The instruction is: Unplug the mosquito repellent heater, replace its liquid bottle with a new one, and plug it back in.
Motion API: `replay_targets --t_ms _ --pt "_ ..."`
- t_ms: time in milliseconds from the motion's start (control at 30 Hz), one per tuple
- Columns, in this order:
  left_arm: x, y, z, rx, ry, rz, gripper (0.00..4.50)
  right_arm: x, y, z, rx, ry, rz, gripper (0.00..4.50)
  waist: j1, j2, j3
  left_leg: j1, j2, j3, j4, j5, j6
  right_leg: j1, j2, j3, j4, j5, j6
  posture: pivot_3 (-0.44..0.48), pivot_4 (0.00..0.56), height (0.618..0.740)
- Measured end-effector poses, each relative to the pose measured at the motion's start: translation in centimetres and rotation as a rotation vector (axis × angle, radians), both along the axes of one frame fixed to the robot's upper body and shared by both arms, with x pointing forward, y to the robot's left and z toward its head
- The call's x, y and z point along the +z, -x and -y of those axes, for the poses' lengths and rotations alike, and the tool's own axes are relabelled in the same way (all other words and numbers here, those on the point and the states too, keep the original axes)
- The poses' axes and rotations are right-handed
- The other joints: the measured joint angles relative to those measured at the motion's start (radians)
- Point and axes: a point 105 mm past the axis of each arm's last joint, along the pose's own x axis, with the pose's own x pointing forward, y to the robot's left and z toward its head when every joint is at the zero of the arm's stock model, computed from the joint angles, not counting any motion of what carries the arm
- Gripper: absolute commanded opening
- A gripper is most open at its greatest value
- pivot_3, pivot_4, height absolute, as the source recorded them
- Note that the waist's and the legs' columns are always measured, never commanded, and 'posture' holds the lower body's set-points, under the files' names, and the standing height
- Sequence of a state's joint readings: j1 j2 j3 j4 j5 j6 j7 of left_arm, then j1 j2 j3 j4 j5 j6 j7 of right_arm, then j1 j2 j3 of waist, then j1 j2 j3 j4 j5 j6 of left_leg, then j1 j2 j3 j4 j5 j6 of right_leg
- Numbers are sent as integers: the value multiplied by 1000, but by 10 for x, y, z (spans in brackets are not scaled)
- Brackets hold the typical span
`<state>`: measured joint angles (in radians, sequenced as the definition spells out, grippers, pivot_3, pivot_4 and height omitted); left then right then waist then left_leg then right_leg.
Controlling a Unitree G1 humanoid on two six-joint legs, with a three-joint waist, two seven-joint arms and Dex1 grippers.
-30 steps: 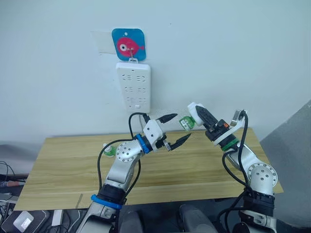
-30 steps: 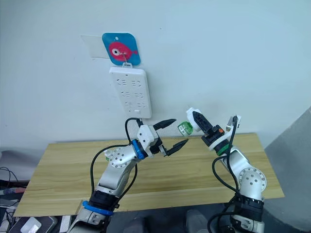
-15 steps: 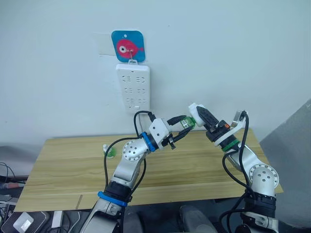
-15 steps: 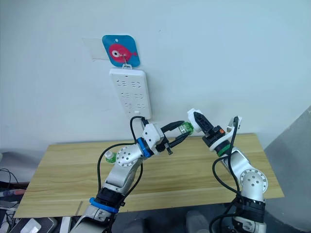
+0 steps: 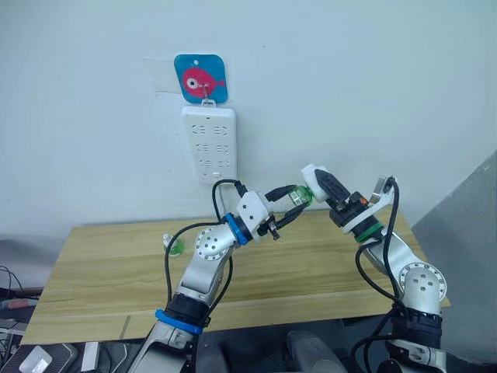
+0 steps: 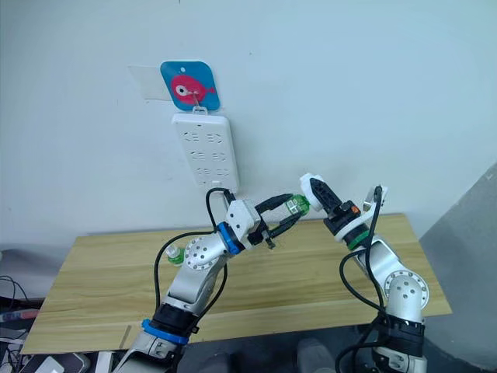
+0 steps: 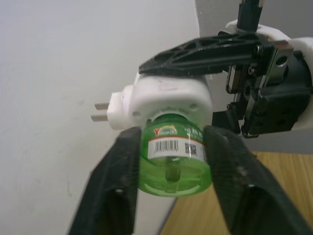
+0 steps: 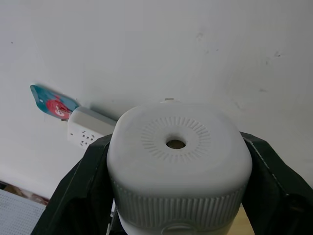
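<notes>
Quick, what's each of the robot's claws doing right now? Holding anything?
Left gripper: closed on the green liquid bottle under the heater.
Right gripper: closed on the white mosquito repellent heater, held up off the table.

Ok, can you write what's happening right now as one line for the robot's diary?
right gripper: holds heater, unplugged | left gripper: closed around green bottle under heater | spare bottle: on table | power strip: on wall

Lab: bare wall (image 5: 388,78), test table (image 5: 101,280)
</notes>
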<state>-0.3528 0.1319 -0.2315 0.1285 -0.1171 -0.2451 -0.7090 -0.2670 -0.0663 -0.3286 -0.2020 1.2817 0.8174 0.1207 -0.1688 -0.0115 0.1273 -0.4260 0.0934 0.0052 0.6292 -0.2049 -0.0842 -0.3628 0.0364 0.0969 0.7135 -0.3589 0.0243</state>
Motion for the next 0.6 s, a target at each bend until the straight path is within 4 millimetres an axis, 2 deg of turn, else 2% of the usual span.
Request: replay_targets --t_ms 133,600 --pt "-1 0 0 9 -2 0 4454 5 1 0 2 -9 13 3018 0 0 0 0 0 0 0 0 0 1 0 0 0 0 0 -173 75 740" --pt "-3 -5 2 38 17 -16 4487 5 3 -2 13 -4 7 3018 0 0 0 0 0 0 0 0 0 1 0 0 0 0 0 -176 80 740"
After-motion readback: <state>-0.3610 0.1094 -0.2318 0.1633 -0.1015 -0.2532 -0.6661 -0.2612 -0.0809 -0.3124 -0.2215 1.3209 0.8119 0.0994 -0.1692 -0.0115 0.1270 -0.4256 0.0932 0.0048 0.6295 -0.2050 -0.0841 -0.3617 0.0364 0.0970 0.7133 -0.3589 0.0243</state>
